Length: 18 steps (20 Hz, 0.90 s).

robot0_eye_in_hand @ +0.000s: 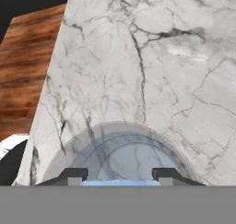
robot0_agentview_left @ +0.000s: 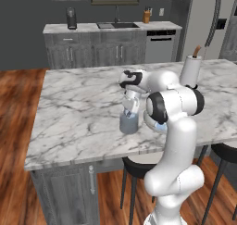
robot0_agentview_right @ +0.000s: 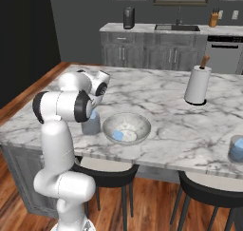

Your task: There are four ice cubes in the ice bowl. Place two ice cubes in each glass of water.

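A translucent grey-blue glass of water (robot0_agentview_left: 128, 123) stands near the island's front edge, and the hand view looks down into its round rim (robot0_eye_in_hand: 120, 147). My gripper (robot0_agentview_left: 130, 109) hangs straight over it, pointing down. Between its two dark fingertips (robot0_eye_in_hand: 73, 174) sits a light blue ice cube (robot0_eye_in_hand: 120, 183), so the gripper (robot0_eye_in_hand: 120, 178) is shut on it. The pale ice bowl (robot0_agentview_right: 137, 122) stands just right of this glass (robot0_agentview_right: 91, 124), with one blue ice cube (robot0_agentview_right: 118, 136) lying inside. A second glass of water (robot0_agentview_right: 236, 150) stands at the far right with pale blue showing in its top.
A tall white paper towel roll with a brown tip (robot0_agentview_right: 197, 85) stands toward the back right of the marble island (robot0_agentview_left: 78, 103). Dark stools (robot0_agentview_right: 107, 175) sit under the front edge. The wood floor lies left of the island.
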Available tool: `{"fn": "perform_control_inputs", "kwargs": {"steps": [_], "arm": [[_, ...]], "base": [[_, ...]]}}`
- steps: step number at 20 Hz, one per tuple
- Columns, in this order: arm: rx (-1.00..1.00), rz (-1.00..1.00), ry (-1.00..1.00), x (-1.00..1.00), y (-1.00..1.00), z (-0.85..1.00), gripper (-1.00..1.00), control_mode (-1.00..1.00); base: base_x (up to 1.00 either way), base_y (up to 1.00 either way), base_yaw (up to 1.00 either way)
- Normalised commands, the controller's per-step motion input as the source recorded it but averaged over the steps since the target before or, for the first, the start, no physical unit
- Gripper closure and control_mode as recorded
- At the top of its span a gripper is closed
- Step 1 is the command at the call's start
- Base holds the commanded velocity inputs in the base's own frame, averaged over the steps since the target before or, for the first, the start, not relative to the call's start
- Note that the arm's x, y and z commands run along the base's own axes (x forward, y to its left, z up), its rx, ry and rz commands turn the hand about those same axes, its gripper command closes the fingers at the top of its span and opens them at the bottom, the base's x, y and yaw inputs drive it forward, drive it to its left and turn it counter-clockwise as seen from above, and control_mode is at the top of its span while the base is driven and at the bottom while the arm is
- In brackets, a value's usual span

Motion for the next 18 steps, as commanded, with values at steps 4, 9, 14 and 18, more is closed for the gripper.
{"fn": "perform_control_inputs", "kwargs": {"steps": [4, 9, 14, 18], "arm": [[0.00, 0.05, -0.04, -0.44, 0.00, 0.00, -1.00, -1.00], [0.00, 0.03, -0.10, -0.27, -0.01, 0.00, -1.00, -1.00], [0.00, 0.04, -0.16, 0.00, -0.11, 0.00, -1.00, -1.00], [0.00, 0.03, -0.19, 0.00, -0.18, 0.05, -1.00, -1.00]], "base": [[0.00, 0.00, 0.00], [0.00, 0.00, 0.00], [0.00, 0.00, 0.00], [0.00, 0.00, 0.00]]}}
